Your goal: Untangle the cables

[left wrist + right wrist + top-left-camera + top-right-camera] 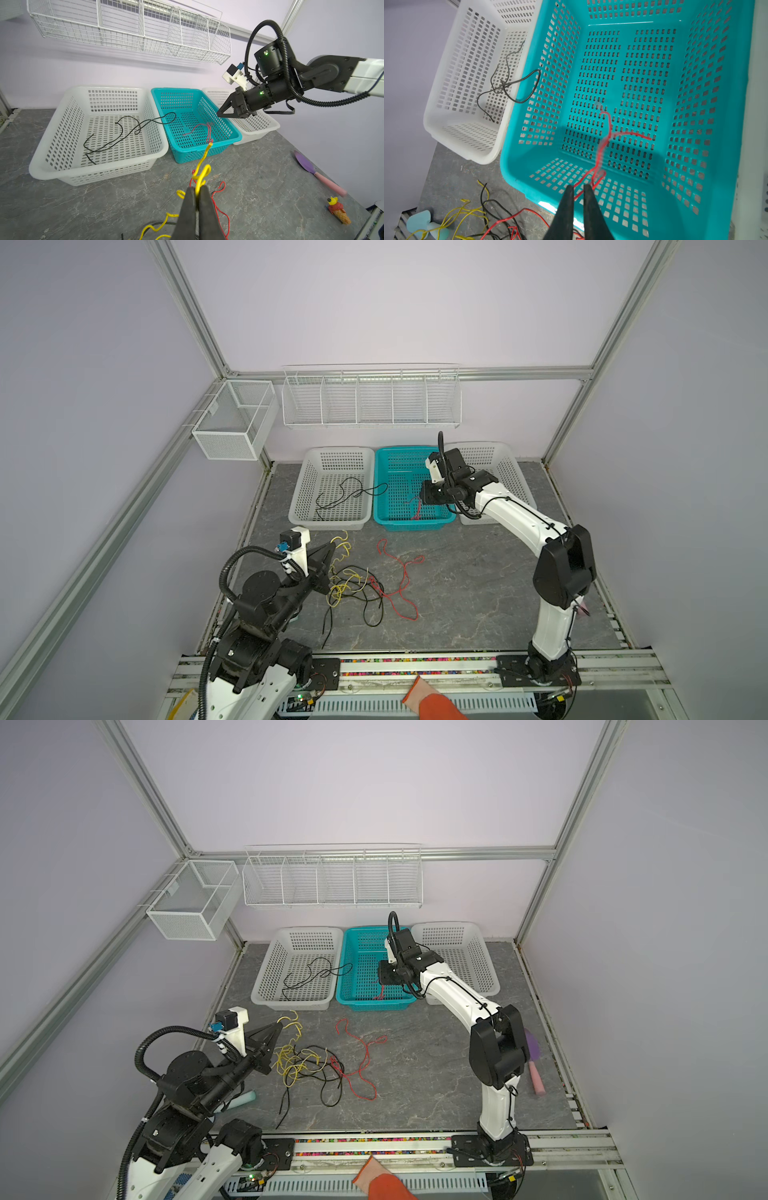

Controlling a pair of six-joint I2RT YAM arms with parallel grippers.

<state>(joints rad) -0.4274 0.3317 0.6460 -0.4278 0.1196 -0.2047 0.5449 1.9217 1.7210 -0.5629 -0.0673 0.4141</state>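
Left gripper clamps yellow cable, likely to pull it from the tangle at 7 o'clock. Right gripper, narrowly parted, hangs over teal basket at 12 o'clock; red cable lies inside, loose.

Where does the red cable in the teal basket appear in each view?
Top view: red cable in the teal basket's near end.
Top view: red cable, same place.
Left wrist: red cable on basket floor, centre.
Right wrist: red cable, centre, blurred.
Shared landmark: teal basket.
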